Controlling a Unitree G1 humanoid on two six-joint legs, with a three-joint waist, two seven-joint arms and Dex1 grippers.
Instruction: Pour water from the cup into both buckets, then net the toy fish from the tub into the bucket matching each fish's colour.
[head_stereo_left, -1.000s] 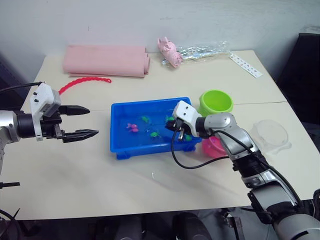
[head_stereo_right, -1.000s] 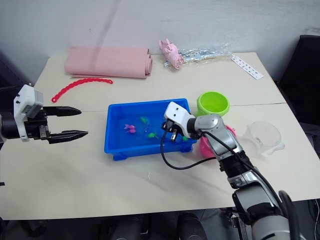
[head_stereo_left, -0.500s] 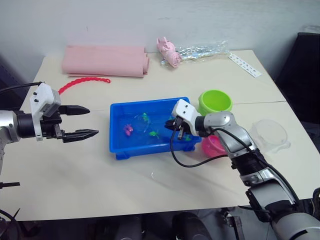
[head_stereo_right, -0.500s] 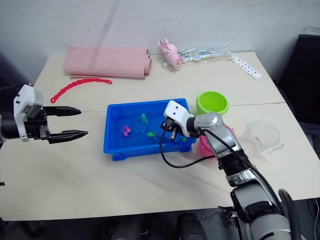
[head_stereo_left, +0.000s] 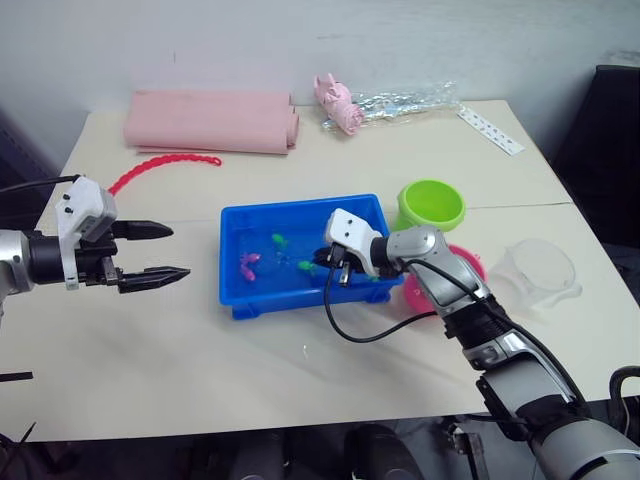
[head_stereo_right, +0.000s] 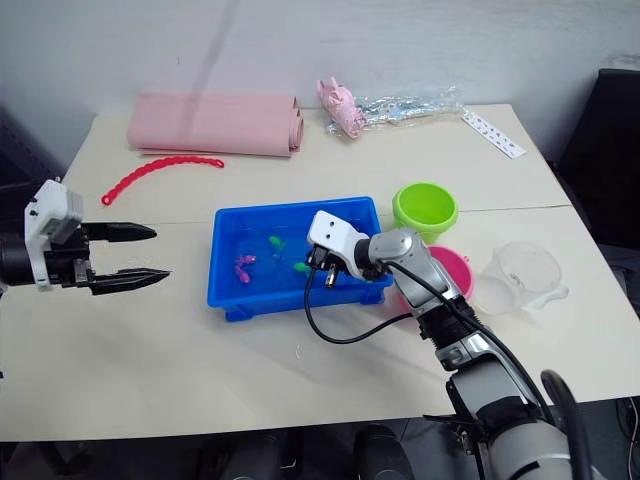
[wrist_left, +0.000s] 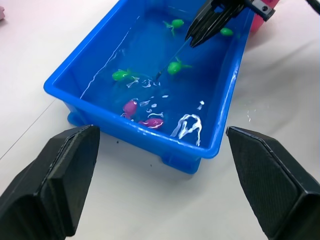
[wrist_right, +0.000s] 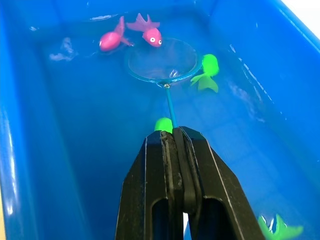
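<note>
The blue tub (head_stereo_left: 290, 208) holds water and several toy fish: two pink ones (wrist_right: 150, 32) at the net's far rim, and green ones (wrist_right: 207, 70) beside the hoop and under the handle. My right gripper (head_stereo_left: 325, 263) reaches into the tub, shut on the thin handle of the net (wrist_right: 162, 60). The net's blue hoop lies low in the water with no fish inside it. My left gripper (head_stereo_left: 165, 252) hovers open over the table left of the tub. The green bucket (head_stereo_left: 432, 205) and pink bucket (head_stereo_left: 468, 266) stand right of the tub. The clear cup (head_stereo_left: 540, 270) is further right.
A rolled pink cloth (head_stereo_left: 210, 120) and a red bead chain (head_stereo_left: 165, 163) lie at the back left. A pink toy (head_stereo_left: 340, 105), a crinkled clear bag (head_stereo_left: 405, 100) and a white strip (head_stereo_left: 490, 130) lie at the back. Water drops spot the table in front of the tub.
My right gripper has swept the net leftward through the tub. The pink fish have drifted left ahead of it. My left gripper has drawn back slightly to the left.
</note>
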